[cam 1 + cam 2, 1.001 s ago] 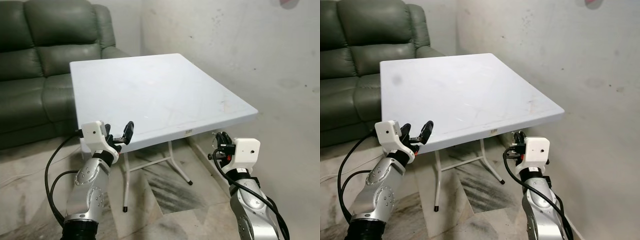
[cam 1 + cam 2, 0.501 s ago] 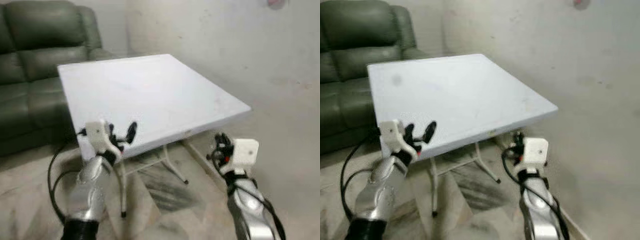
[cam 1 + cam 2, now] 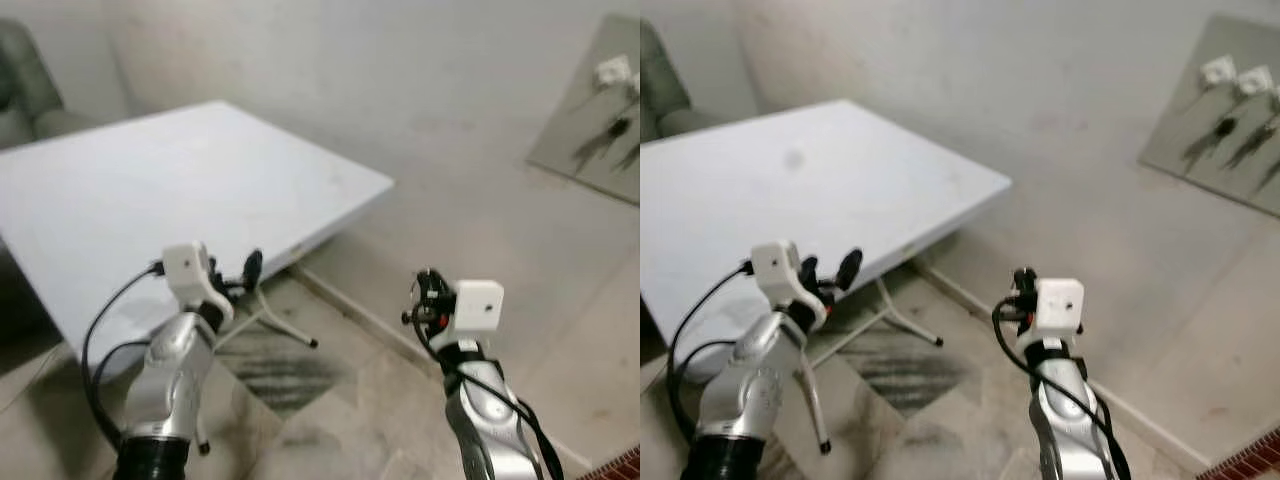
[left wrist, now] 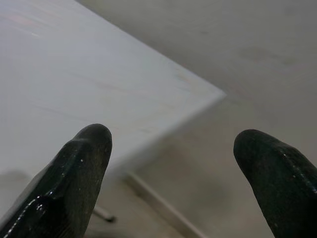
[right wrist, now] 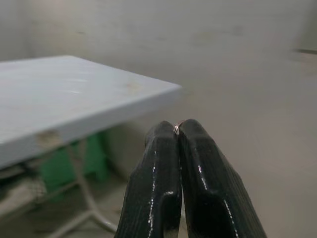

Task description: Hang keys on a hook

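My right gripper point(image 3: 425, 296) is held out a little above table height, near the wall. In the right wrist view its fingers point(image 5: 198, 168) are pressed together, with a small metal glint of the keys point(image 5: 176, 127) pinched at their tips; the rest of the keys is hidden. A grey board point(image 3: 590, 120) hangs on the wall at the upper right. It carries white hooks point(image 3: 612, 70) with dark keys point(image 3: 598, 142) dangling from them, well above and to the right of my right gripper. My left gripper point(image 3: 236, 276) is open with nothing in it, beside the white table point(image 3: 180, 190).
The white folding table takes up the left half, its corner point(image 3: 385, 183) pointing at the wall and its metal legs point(image 3: 285, 325) on the tiled floor. A dark green sofa point(image 3: 18, 95) shows at the far left edge. Bare floor lies between the table and the wall.
The camera has swung to the right: the sofa has slid almost out of view and the wall board with hooks has come in. Both arms have swung with the camera.
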Tool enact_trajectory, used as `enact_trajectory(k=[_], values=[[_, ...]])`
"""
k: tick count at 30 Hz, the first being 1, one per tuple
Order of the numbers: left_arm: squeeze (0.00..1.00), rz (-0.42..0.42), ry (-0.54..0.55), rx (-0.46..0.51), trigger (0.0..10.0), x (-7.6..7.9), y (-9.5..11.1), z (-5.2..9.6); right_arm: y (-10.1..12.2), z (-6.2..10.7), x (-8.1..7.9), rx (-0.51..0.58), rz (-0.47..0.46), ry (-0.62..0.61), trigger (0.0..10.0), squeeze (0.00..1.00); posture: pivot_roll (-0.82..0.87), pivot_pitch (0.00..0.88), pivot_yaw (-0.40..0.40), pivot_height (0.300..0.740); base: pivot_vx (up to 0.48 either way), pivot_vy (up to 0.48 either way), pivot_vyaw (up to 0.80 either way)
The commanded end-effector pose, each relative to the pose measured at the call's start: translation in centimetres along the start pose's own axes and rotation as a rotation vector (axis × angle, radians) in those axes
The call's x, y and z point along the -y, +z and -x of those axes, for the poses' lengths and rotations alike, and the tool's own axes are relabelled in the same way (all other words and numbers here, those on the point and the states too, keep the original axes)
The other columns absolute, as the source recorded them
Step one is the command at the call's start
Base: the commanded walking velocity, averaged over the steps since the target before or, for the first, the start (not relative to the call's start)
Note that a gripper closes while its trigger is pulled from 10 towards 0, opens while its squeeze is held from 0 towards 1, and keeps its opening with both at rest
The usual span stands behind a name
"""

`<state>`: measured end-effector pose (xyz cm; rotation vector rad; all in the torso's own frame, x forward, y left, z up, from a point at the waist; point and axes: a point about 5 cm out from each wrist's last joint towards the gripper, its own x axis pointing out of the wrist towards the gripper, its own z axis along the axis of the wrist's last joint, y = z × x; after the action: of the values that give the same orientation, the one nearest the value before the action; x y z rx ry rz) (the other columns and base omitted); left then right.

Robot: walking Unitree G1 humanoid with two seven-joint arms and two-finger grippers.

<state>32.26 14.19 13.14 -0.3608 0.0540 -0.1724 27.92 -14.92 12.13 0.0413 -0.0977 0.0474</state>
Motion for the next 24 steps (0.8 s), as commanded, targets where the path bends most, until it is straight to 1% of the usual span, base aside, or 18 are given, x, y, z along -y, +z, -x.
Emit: enact_trajectory(k=[1, 10, 22, 24], values=[[0.00, -0.026, -0.005, 0.004, 10.0, 0.05, 0.42, 0.02, 0.66, -0.16, -0.06, 0.025, -0.002, -0.005, 10.0, 0.00, -0.04, 0.007, -0.026, 0.740, 0.000, 0.000, -0.76], [0.00, -0.030, -0.013, 0.001, 10.0, 0.23, 0.44, -0.08, 0.72, -0.07, -0.03, 0.024, 0.000, -0.006, 10.0, 0.00, -0.05, 0.000, -0.027, 0.740, 0.000, 0.000, -0.75], [0.00, -0.053, -0.038, 0.013, 10.0, 0.84, 0.49, -0.37, 0.87, -0.17, 0.01, 0.034, 0.008, 0.001, 10.0, 0.00, -0.05, 0.000, -0.033, 0.740, 0.000, 0.000, -0.74], [0.00, -0.057, -0.048, 0.019, 10.0, 1.03, 0.63, -0.49, 1.08, -0.22, 0.01, 0.049, -0.003, 0.010, 10.0, 0.00, -0.05, 0.000, -0.032, 0.740, 0.000, 0.000, 0.00]])
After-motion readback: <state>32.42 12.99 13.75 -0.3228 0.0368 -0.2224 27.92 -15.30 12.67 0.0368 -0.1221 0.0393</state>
